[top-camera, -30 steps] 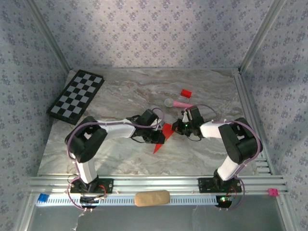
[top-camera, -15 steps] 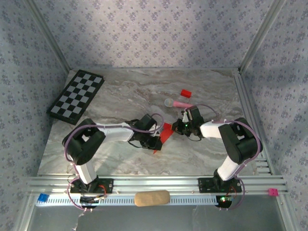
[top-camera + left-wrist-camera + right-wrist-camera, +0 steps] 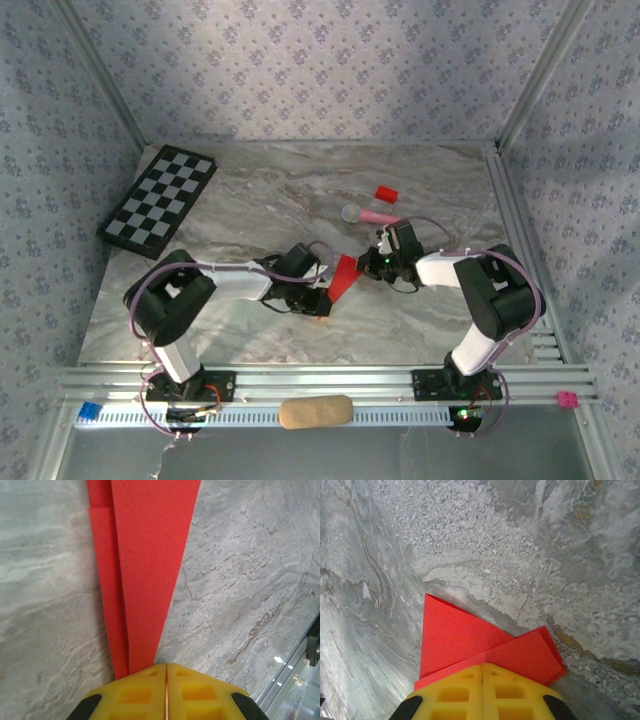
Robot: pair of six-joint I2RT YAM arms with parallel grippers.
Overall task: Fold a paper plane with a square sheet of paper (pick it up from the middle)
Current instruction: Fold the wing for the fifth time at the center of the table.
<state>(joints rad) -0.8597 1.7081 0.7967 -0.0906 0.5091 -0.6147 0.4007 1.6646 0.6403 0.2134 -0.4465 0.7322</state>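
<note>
The square sheet of paper is folded into a slim red paper plane (image 3: 344, 274) that lies on the marble table between both grippers. My left gripper (image 3: 322, 302) is shut on its narrow tip end. In the left wrist view the red dart (image 3: 145, 570) widens away from the closed yellow fingers (image 3: 166, 667), with a second layer showing along its left side. My right gripper (image 3: 372, 264) is shut, and its fingers press on the wide end. In the right wrist view, folded red flaps (image 3: 455, 635) spread out from under that gripper (image 3: 482, 667).
A checkerboard (image 3: 160, 198) lies at the far left. A small red block (image 3: 386, 193) and a pink stick with a grey head (image 3: 368, 214) sit just beyond the right gripper. A beige pad (image 3: 315, 411) rests on the near rail.
My left gripper has slid along the red paper toward its tip, nearer and to the left, and closed a little further. The right gripper has stayed in place.
</note>
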